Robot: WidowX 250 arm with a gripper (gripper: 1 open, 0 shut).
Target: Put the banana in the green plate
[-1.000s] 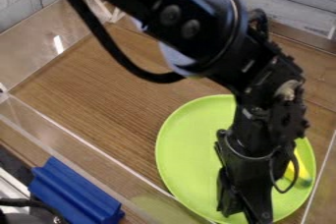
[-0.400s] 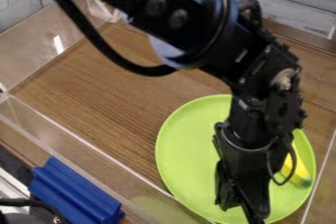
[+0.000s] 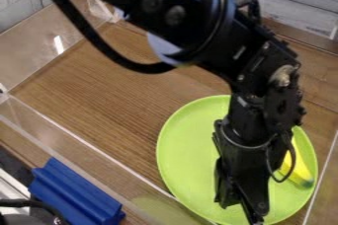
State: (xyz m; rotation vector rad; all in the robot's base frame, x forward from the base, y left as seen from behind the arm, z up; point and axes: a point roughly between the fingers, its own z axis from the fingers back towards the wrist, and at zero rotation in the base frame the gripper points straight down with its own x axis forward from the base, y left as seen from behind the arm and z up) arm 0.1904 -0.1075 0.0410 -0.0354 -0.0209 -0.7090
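We see the black tool (image 3: 248, 201) pointing straight down over the green plate (image 3: 185, 145), its fingers clenched together with nothing visible between them. The tip sits low over the plate's right half, near the front rim. Just to the right of the tool, partly hidden behind it, the banana (image 3: 302, 174) lies on the plate close to the right rim; only a yellow sliver shows. From that sliver, its long axis seems to run from upper left to lower right, though we cannot tell which end is which. We read no writing anywhere. The plate rests on the wooden worktop (image 3: 106, 96), and a blue block (image 3: 73, 197) lies at the lower left, well apart from the plate.
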